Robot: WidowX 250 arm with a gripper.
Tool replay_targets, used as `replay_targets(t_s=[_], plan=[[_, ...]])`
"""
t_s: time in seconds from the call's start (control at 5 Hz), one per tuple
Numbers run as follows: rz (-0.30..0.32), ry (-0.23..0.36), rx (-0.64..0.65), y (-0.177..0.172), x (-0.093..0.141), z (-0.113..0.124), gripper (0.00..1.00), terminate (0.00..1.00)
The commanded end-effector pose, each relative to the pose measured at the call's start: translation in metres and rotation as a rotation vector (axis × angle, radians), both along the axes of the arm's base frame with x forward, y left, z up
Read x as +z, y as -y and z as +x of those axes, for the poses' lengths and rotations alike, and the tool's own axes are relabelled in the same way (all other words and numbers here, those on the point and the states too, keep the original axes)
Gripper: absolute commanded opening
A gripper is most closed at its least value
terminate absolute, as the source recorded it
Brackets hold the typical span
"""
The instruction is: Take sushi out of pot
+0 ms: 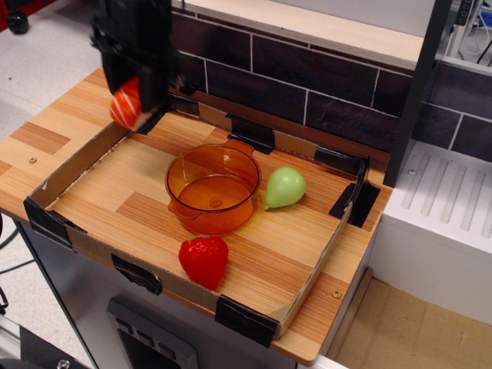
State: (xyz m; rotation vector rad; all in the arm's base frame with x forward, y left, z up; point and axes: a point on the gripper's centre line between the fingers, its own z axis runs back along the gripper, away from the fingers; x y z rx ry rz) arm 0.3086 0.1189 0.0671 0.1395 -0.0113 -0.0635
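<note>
The sushi [126,103], orange-red with white stripes, hangs in my black gripper [132,100] above the far left corner of the cardboard tray [84,161]. The gripper is shut on it and holds it clear of the tray floor. The translucent orange pot [213,189] stands empty in the middle of the tray, to the right of and nearer than the gripper.
A green pear [285,187] lies just right of the pot. A red strawberry [204,260] lies at the tray's front edge. A dark brick wall [307,84] runs behind the tray. A white unit [442,223] stands to the right.
</note>
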Motion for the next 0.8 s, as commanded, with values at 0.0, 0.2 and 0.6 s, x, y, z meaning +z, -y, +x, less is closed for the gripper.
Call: replay_targets(t_s=[0.0, 0.2, 0.6], plan=[[0.024, 0.039, 0.034, -0.0179, -0.0072, 0.0225, 0.0, 0.0], [0.021, 0.006, 0.042, -0.0201, -0.0149, 0.0259, 0.0, 0.0], [0.06, -0.05, 0.026, -0.0192, -0.0167, 0.0251, 1.0, 0.0]])
